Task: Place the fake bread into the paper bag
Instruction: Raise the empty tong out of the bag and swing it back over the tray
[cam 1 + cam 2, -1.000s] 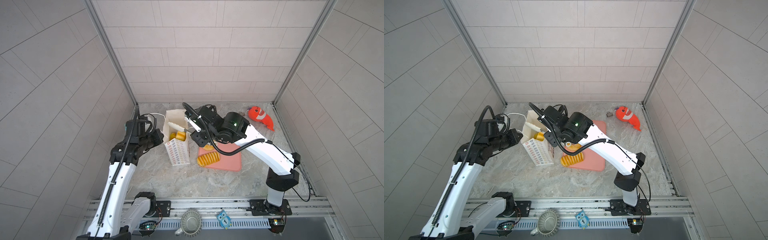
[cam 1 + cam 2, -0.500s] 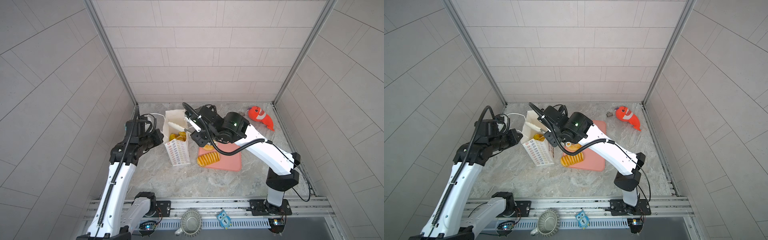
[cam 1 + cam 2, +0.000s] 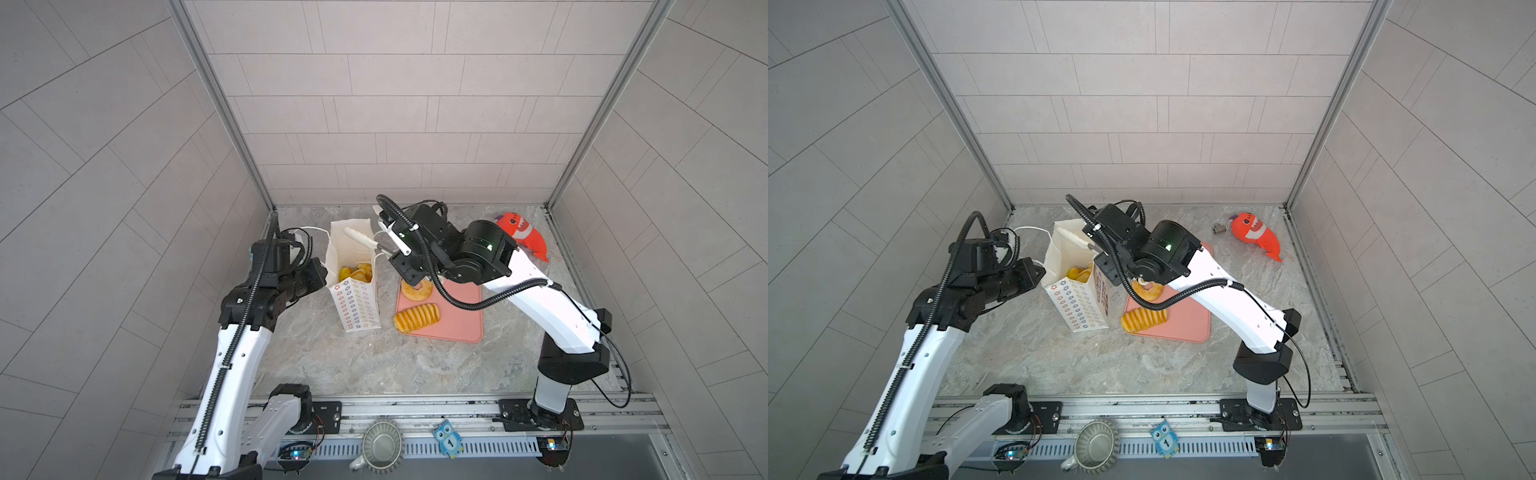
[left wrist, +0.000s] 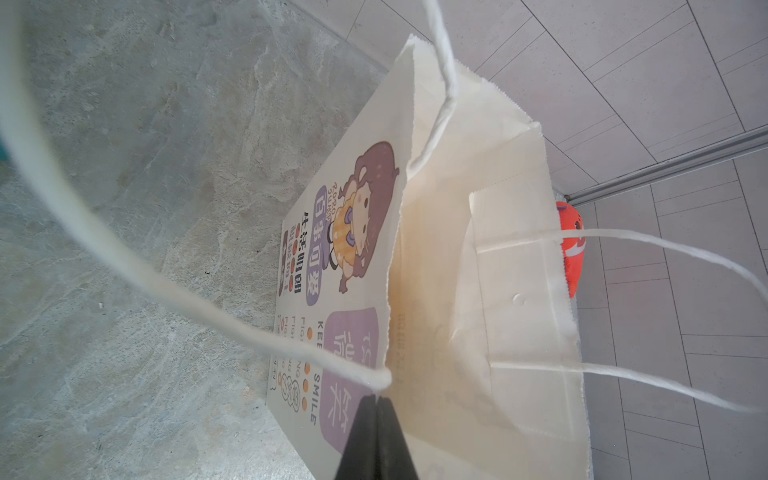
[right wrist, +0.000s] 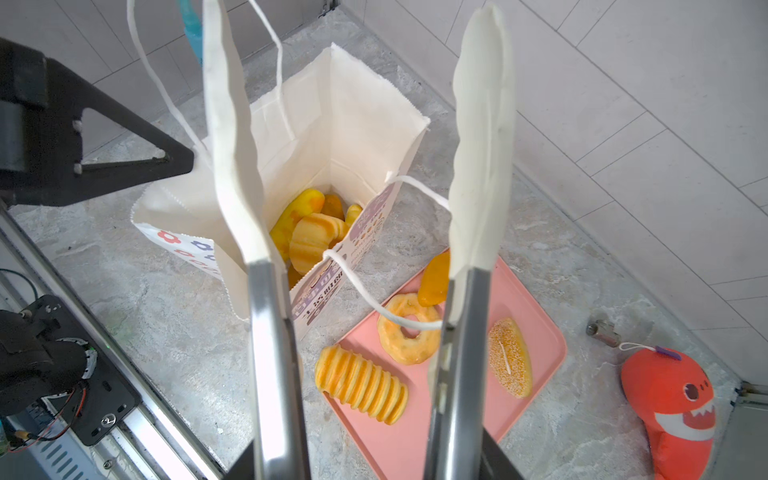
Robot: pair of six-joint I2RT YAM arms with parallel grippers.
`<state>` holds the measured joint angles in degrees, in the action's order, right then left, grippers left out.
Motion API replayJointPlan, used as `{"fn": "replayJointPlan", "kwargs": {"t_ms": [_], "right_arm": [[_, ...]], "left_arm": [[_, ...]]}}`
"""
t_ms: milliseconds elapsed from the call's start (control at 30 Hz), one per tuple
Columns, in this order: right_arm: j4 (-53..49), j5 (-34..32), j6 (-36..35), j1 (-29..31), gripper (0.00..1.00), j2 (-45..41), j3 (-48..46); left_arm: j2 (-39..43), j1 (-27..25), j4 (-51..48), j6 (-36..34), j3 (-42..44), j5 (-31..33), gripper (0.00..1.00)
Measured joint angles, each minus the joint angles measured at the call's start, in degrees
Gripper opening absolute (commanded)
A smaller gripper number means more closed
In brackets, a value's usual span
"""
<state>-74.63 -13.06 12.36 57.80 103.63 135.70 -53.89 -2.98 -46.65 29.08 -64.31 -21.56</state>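
Dropped since 1 second ago: the yellow pastry that hung between the tips of the tongs (image 5: 478, 166) at the bag's mouth now lies inside with the other fake bread (image 5: 311, 237). The tips stand apart with nothing between them. I judge that as 1 more piece delivered, with the tongs free for the next pick.

Nearest the bench's front edge, the ridged roll (image 5: 359, 384) lies at the near left corner of the pink tray (image 5: 415, 436). Behind it sit the ring doughnut (image 5: 395, 345) and the sprinkled bun (image 5: 509, 357). An orange oval loaf (image 5: 434, 278) lies at the tray's far left corner. That leaves 4 pieces not yet bagged.

Just left of the tray, the paper bag (image 3: 358, 305) stands upright and open. The left gripper (image 4: 376, 419) is pressed together on the bag's rim beside a handle knot, which I take to be steadying the mouth. The right gripper (image 3: 405, 255) clasps the tongs' metal arms above the bag. At the bench's far right corner lies the plush fish (image 5: 673, 407), no part of the task.
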Motion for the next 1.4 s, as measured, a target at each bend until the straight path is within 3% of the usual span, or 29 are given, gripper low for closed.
{"fn": "replayJointPlan", "kwargs": {"t_ms": [300, 533, 900, 1400], "right_arm": [[-0.24, -1.62, -0.35, -4.98, 0.55, -5.95, -2.47], [0.46, -1.29, -0.07, -9.92, 0.55, -11.56, -9.66], [5.16, 4.72, 2.71, -19.02, 0.55, -17.57, -23.23], [13.6, 14.19, 5.9, -26.49, 0.55, -17.03, -35.34]], "left_arm": [[0.0, 0.0, 0.0, 0.0, 0.0, 0.0, 0.04], [0.0, 0.0, 0.0, 0.0, 0.0, -0.02, 0.04], [0.0, 0.0, 0.0, 0.0, 0.0, -0.07, 0.04], [-0.17, 0.0, 0.0, -0.04, 0.0, -0.07, 0.04]]}}
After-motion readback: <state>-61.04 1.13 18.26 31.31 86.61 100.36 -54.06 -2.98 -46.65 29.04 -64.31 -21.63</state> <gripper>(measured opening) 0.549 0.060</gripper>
